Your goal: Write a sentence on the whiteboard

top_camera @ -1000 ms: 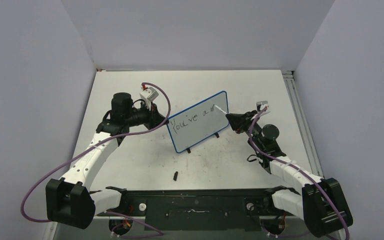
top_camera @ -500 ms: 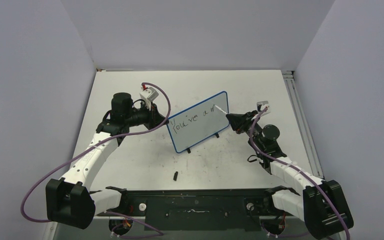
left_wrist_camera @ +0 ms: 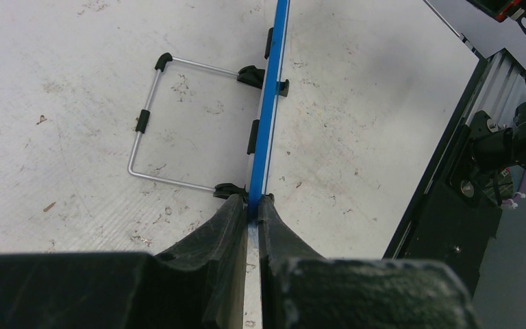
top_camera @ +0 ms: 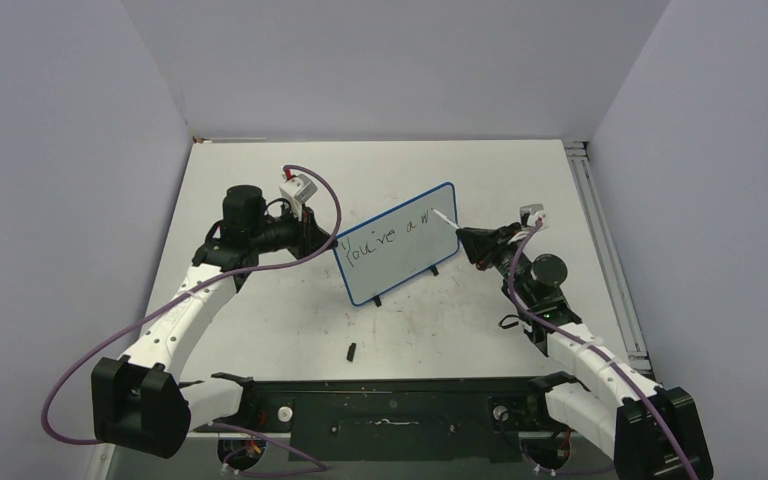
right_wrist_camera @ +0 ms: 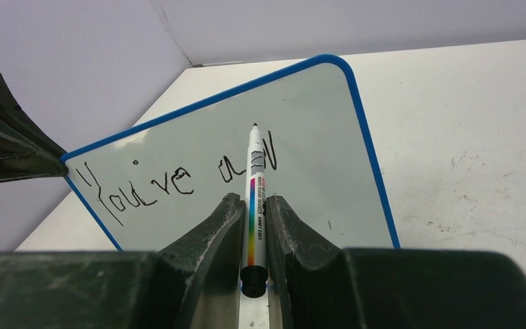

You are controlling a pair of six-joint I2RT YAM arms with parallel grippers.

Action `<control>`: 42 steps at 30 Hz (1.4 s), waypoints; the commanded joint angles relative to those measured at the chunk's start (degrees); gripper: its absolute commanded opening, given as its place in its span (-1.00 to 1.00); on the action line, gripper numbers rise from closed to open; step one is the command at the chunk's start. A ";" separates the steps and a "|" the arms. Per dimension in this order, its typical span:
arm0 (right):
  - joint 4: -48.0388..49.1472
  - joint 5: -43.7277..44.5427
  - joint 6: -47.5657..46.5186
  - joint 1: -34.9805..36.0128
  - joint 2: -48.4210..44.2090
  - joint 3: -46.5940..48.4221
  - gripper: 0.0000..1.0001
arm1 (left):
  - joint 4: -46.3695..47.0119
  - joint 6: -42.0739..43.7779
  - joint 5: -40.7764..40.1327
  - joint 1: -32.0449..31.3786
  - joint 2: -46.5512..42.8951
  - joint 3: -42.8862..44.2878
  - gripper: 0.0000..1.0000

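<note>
The whiteboard (top_camera: 400, 245), white with a blue frame, stands tilted on black feet mid-table. It shows edge-on in the left wrist view (left_wrist_camera: 267, 116) and face-on in the right wrist view (right_wrist_camera: 301, 130). The sentence (top_camera: 392, 236) reads "You've a" plus a part-drawn letter (right_wrist_camera: 178, 181). My left gripper (top_camera: 312, 228) is shut on the board's left edge (left_wrist_camera: 253, 204). My right gripper (top_camera: 468, 240) is shut on a white marker (right_wrist_camera: 255, 199) with a rainbow stripe. The marker's black tip (right_wrist_camera: 254, 126) is at the board's upper right, beside the last strokes.
A small black cap (top_camera: 351, 351) lies on the table near the front. The board's wire stand (left_wrist_camera: 157, 130) rests behind it. A black base rail (top_camera: 390, 400) runs along the near edge, and a metal rail (top_camera: 600, 250) runs along the right.
My right arm has shifted a little to the right and the marker tip has moved slightly up the board, adding a stroke to the last letter. The left arm and board have not moved.
</note>
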 commanded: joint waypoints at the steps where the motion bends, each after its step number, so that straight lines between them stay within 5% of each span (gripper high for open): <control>1: 1.37 0.65 -0.53 -0.15 -0.41 -1.29 -0.89 | -0.66 -0.61 0.90 0.20 -0.05 0.73 -1.00; 42: 9.10 1.12 -0.40 -0.27 7.95 0.01 -0.89 | -0.70 -0.60 1.01 0.22 0.33 0.72 -1.00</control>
